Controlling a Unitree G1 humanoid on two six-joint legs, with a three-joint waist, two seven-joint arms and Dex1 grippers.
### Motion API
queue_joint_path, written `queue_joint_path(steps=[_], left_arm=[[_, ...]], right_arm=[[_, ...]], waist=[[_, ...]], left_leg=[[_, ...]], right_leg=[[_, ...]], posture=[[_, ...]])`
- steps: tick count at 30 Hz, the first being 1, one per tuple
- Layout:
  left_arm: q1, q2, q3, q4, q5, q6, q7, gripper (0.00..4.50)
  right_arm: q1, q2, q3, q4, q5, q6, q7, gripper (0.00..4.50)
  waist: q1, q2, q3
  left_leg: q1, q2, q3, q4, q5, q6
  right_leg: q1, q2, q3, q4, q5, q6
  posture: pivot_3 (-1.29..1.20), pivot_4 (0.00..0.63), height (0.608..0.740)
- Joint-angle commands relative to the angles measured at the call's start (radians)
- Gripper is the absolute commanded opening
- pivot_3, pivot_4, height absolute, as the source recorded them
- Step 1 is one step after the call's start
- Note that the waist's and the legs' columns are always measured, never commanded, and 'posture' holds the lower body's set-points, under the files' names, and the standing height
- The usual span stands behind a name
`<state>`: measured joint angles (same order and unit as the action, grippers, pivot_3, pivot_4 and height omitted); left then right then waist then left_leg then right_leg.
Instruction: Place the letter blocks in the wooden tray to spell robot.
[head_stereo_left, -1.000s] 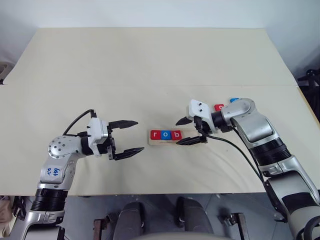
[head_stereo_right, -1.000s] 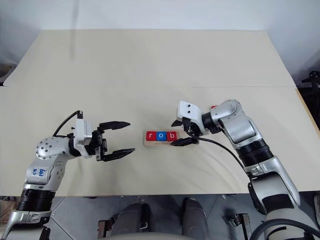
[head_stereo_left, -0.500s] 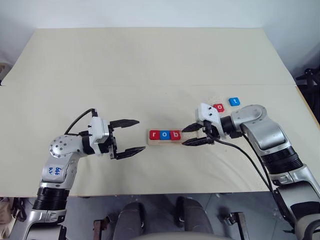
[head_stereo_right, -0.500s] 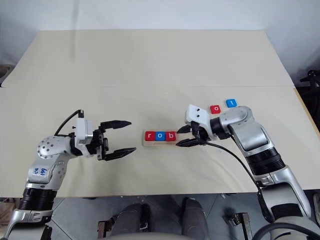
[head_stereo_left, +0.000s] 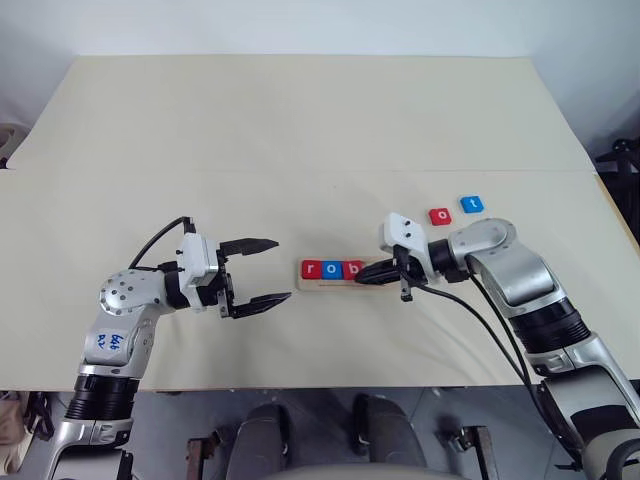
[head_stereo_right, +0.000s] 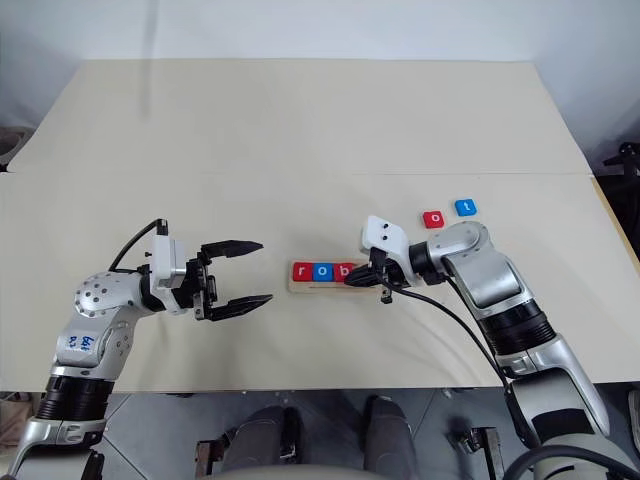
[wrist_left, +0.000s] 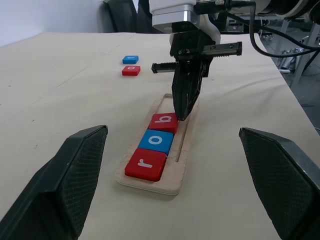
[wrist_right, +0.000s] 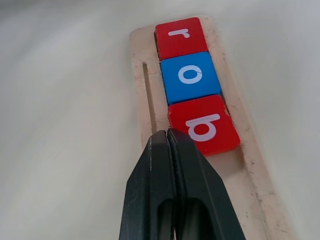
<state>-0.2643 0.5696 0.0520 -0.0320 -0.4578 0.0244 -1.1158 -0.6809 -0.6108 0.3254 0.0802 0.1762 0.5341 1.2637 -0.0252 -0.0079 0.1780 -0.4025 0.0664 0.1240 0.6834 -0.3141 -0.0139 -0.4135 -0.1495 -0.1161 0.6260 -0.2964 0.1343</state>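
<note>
The wooden tray (head_stereo_left: 330, 285) lies at the table's middle. Three letter blocks sit in its left part: red r (head_stereo_left: 310, 269), blue o (head_stereo_left: 331, 269) and red b (head_stereo_left: 351, 269). My right gripper (head_stereo_left: 363, 276) is shut with nothing in it. Its tip hangs low over the tray's groove (wrist_right: 145, 85), beside the b block (wrist_right: 202, 124); I cannot tell whether it touches. Two loose blocks, red o (head_stereo_left: 439, 215) and blue t (head_stereo_left: 471, 204), lie on the table behind my right arm. To the left of the tray my left gripper (head_stereo_left: 280, 270) stands open and empty.
The cream table (head_stereo_left: 300, 130) has a seam across its width behind the tray. The tray's right half (wrist_left: 186, 150) holds no blocks. A black cable (head_stereo_left: 480, 315) trails from my right wrist over the table.
My right gripper went from wide open to shut and sank a little toward the tray beside the b block. The two loose blocks behind the right arm came into view. The left arm kept still.
</note>
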Motion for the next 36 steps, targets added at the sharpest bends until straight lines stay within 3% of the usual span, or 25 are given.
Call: queue_joint_path(steps=[1, 9, 14, 22, 25, 29, 36], left_arm=[[-0.005, 0.004, 0.005, -0.031, 0.000, -0.006, 0.004, 4.50], [-0.010, -0.010, -0.006, -0.030, 0.002, -0.007, 0.011, 4.50], [-0.012, -0.009, -0.009, -0.030, -0.001, -0.007, 0.013, 4.50], [-0.008, -0.003, 0.000, -0.022, -0.006, -0.012, 0.007, 4.50], [-0.006, -0.002, 0.005, -0.013, -0.008, -0.015, 0.003, 4.50], [-0.007, 0.002, 0.014, 0.018, -0.006, -0.019, 0.000, 4.50], [-0.048, -0.005, 0.005, 0.100, 0.008, -0.033, -0.022, 4.50]], right_arm=[[-0.009, 0.002, 0.000, -0.027, 0.004, 0.006, -0.001, 0.04], [-0.013, 0.027, 0.000, -0.017, -0.005, 0.017, -0.041, 0.04], [0.024, 0.012, -0.025, -0.106, 0.066, 0.072, -0.004, 0.04], [0.143, -0.080, -0.206, -0.181, 0.145, 0.036, -0.043, 0.04], [0.255, -0.128, -0.347, -0.197, 0.158, -0.018, -0.093, 0.59], [0.463, -0.113, -0.569, -0.215, 0.203, -0.191, -0.150, 1.93], [0.770, -0.038, -0.809, -0.220, 0.215, -0.335, -0.294, 4.21]], waist=[[0.000, 0.000, 0.000], [0.000, 0.000, 0.000], [0.000, 0.000, 0.000], [0.017, 0.000, 0.000], [0.027, 0.000, 0.000], [0.047, 0.000, 0.000], [0.049, -0.001, 0.000]], left_leg=[[0.000, 0.000, 0.000, 0.000, 0.000, 0.000], [0.000, 0.000, 0.000, 0.000, 0.000, 0.000], [0.000, 0.000, 0.000, 0.000, 0.000, 0.000], [0.000, 0.000, 0.000, 0.000, 0.000, 0.000], [0.000, 0.000, 0.000, 0.000, 0.000, 0.000], [0.000, 0.000, 0.000, 0.000, 0.000, 0.000], [0.002, 0.000, 0.000, 0.000, 0.000, 0.000]], right_leg=[[0.000, 0.000, 0.000, 0.000, 0.000, 0.000], [0.000, 0.000, 0.000, 0.000, 0.000, 0.000], [0.000, 0.000, 0.000, 0.000, 0.000, 0.000], [0.000, 0.000, 0.000, 0.000, 0.000, 0.000], [0.000, 0.000, 0.000, 0.000, 0.000, 0.000], [0.001, 0.000, 0.000, -0.002, 0.000, 0.000], [0.003, 0.000, 0.000, -0.001, 0.000, 0.000]], posture=[[0.00, 0.150, 0.740], [0.00, 0.150, 0.740], [0.00, 0.150, 0.740], [0.00, 0.150, 0.740], [0.00, 0.150, 0.740], [0.00, 0.150, 0.740], [0.00, 0.150, 0.740]])
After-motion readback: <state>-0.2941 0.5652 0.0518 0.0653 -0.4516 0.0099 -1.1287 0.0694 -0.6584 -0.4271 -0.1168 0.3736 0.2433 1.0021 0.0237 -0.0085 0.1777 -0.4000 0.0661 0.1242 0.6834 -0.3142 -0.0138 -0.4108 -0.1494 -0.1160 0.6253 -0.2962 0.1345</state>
